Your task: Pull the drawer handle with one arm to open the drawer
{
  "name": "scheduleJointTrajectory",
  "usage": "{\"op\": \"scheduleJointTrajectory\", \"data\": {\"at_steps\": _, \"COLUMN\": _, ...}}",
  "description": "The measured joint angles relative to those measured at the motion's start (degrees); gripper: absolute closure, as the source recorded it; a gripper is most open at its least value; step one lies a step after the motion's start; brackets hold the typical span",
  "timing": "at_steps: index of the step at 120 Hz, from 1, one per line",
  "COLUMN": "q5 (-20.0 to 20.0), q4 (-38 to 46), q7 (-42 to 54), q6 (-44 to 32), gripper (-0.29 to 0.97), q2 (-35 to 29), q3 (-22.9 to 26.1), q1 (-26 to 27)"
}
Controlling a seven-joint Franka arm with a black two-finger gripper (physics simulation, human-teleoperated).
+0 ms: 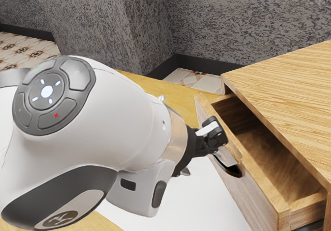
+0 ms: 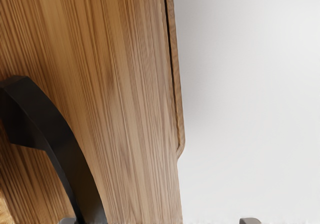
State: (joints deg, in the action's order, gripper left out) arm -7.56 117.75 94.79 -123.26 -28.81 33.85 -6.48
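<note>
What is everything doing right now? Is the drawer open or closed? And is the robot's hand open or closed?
Light wooden drawer: open, pulled out of the cabinet.
Black curved drawer handle: fixed on the drawer's front, right by the gripper, not clamped.
Black two-finger gripper: open, at the handle.
Light wooden cabinet: standing upright, with the drawer sticking out of it.

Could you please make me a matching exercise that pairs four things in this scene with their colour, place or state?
Things:
1. drawer
2. handle
3. end effector
4. arm shell

Descriptions:
A. dark curved bar on the wooden front
B. pulled out, nothing seen inside
C. white with grey panels
D. black, close against the drawer's front

Pairs: 1-B, 2-A, 3-D, 4-C
</note>
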Motion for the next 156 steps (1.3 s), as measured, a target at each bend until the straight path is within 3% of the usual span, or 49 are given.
{"op": "scheduleJointTrajectory", "data": {"at_steps": 35, "q5": 0.90, "q4": 3.36, "q7": -0.35, "q6": -0.03, "gripper": 0.26, "q2": -3.25, "q3": -1.58, "q1": 0.72}}
{"op": "scheduleJointTrajectory", "data": {"at_steps": 84, "q5": 2.00, "q4": 6.66, "q7": -0.65, "q6": -0.02, "gripper": 0.31, "q2": -7.58, "q3": -2.79, "q1": 1.81}}
{"op": "scheduleJointTrajectory", "data": {"at_steps": 156, "q5": 4.24, "q4": 10.62, "q7": -0.90, "q6": 0.88, "gripper": 0.30, "q2": -12.83, "q3": -4.04, "q1": 2.80}}
